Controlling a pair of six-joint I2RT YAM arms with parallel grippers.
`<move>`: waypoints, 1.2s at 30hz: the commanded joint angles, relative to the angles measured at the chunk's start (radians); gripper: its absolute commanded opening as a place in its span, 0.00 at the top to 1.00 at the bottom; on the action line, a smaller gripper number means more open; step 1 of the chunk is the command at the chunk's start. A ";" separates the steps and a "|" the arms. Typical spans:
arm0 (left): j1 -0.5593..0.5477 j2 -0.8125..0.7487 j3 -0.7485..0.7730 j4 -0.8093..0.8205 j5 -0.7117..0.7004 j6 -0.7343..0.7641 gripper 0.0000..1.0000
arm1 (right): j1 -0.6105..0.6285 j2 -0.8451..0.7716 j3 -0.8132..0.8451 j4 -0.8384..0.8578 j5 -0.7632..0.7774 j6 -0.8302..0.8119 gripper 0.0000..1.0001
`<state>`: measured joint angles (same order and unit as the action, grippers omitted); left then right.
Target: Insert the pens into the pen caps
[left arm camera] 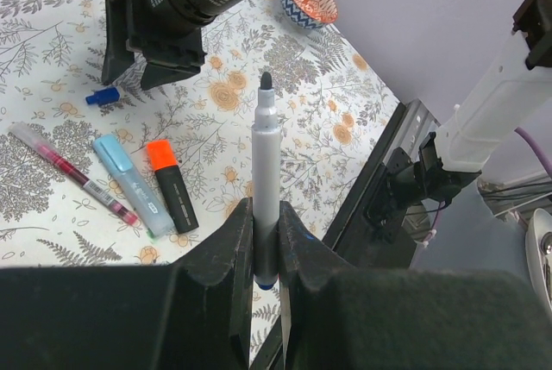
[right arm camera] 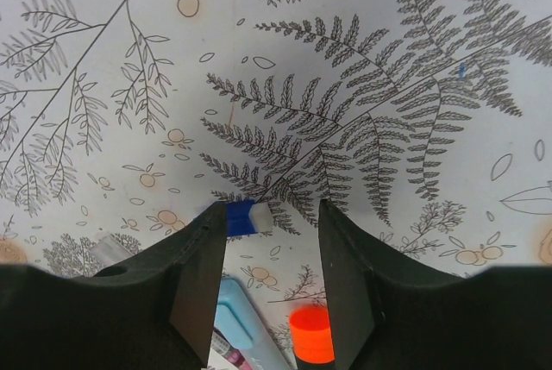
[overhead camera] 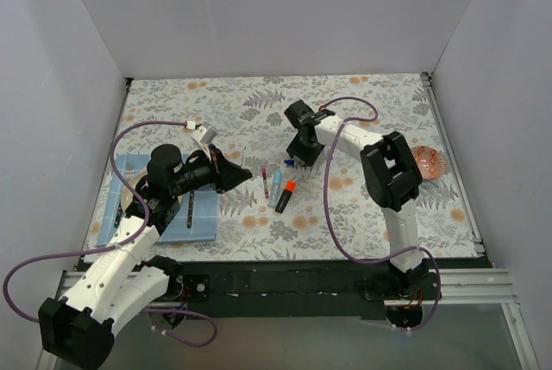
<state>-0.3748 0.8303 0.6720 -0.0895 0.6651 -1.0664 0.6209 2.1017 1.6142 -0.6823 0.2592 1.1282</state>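
Floral table, pens, blue cap, bowl

A robot lab booth: plain white walls box in a fern-print tablecloth and a metal mounting rail.

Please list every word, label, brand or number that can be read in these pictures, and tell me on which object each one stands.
No text can be read in any view.
light blue pen: a small dark mark near its lower end, too small to read.
grey marker: no print shows.
black pen with the orange end: no print shows.
thin red pen: too small to tell.
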 commanded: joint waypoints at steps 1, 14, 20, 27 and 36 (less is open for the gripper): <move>0.005 -0.007 0.006 -0.010 -0.001 0.010 1.00 | 0.010 0.046 0.055 -0.050 -0.023 0.107 0.46; 0.005 -0.016 0.006 -0.010 -0.002 0.008 1.00 | 0.053 0.086 0.092 -0.072 -0.014 0.025 0.50; 0.005 -0.023 0.006 -0.010 -0.005 0.008 1.00 | 0.057 0.099 0.093 -0.037 -0.011 -0.120 0.59; 0.004 -0.023 0.005 -0.010 -0.007 0.006 1.00 | 0.057 0.092 0.056 -0.010 0.026 -0.192 0.60; 0.005 -0.042 -0.002 -0.009 -0.025 0.006 1.00 | 0.056 0.084 0.114 -0.034 0.070 -0.154 0.51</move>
<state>-0.3748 0.8173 0.6720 -0.0982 0.6567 -1.0668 0.6773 2.1666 1.6871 -0.6834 0.2619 0.9478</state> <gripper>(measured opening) 0.103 0.487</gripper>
